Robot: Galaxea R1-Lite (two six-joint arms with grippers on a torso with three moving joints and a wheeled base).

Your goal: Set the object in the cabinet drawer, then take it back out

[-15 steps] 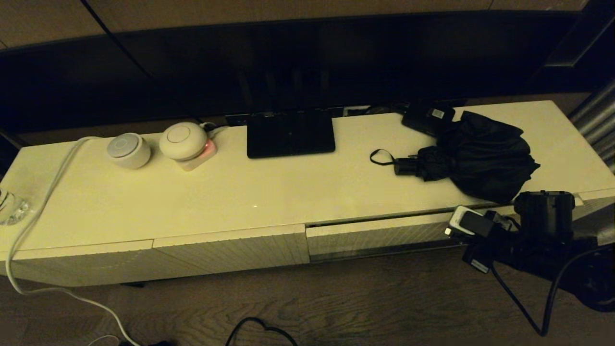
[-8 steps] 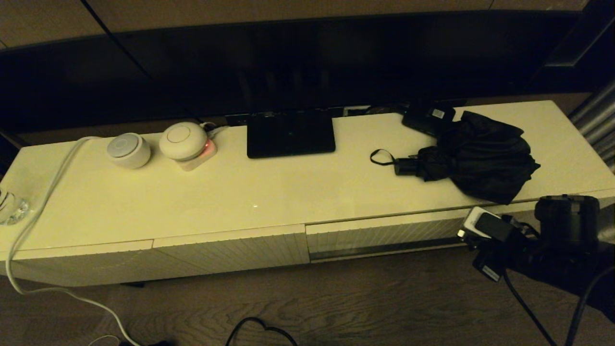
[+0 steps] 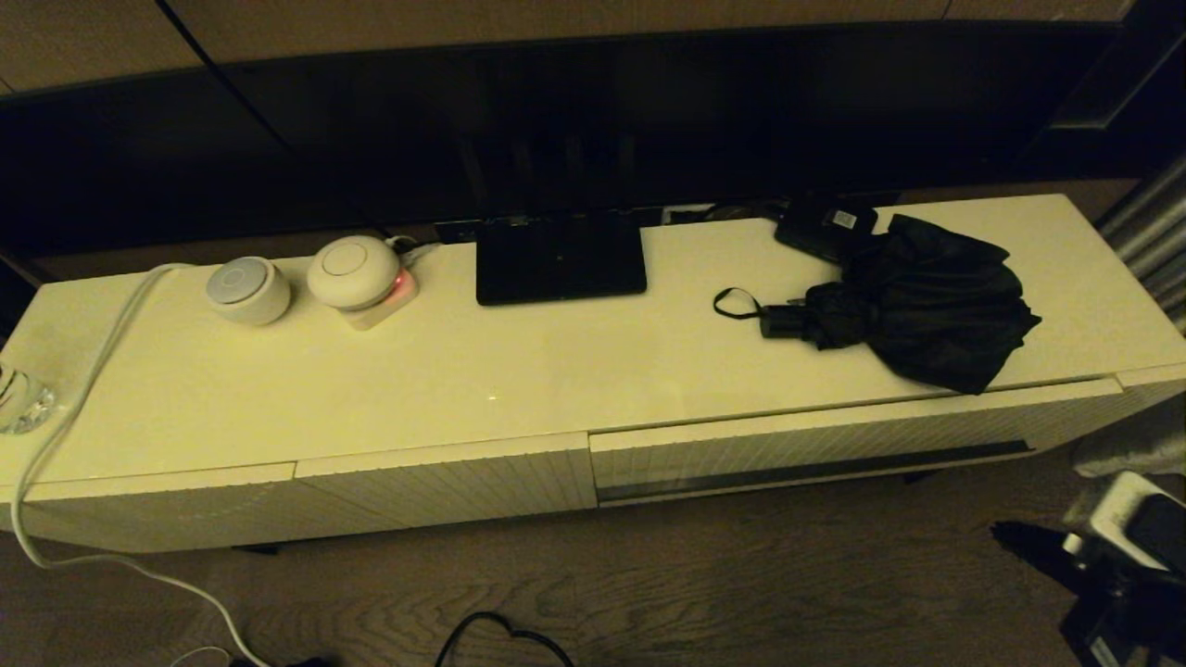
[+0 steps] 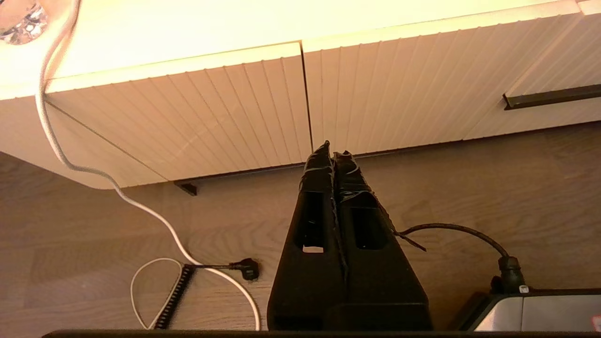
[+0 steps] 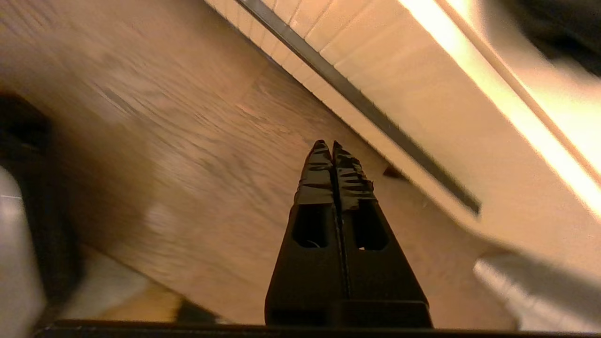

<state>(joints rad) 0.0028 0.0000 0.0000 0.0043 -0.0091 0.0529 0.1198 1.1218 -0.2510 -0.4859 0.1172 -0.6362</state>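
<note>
The black folded umbrella (image 3: 931,301) lies on the cabinet top at the right, with its handle and wrist loop (image 3: 737,304) pointing left. Below it the cabinet drawer (image 3: 834,443) shows its ribbed front and long dark slot (image 3: 815,469), pushed in. My right arm (image 3: 1126,547) is low at the lower right corner, off the cabinet. In the right wrist view my right gripper (image 5: 332,145) is shut and empty over the wooden floor, with the drawer slot (image 5: 357,101) beyond it. My left gripper (image 4: 328,149) is shut and empty, low in front of the cabinet.
A flat black box with a white label (image 3: 827,225) touches the umbrella's far side. A black screen stand (image 3: 560,257), two round white devices (image 3: 247,289) (image 3: 354,270) and a white cable (image 3: 83,371) sit on the top. Cables (image 4: 211,272) lie on the floor.
My right arm has drawn back from the drawer's right end, up and to the right. The whole drawer front and slot now show. The umbrella has not moved.
</note>
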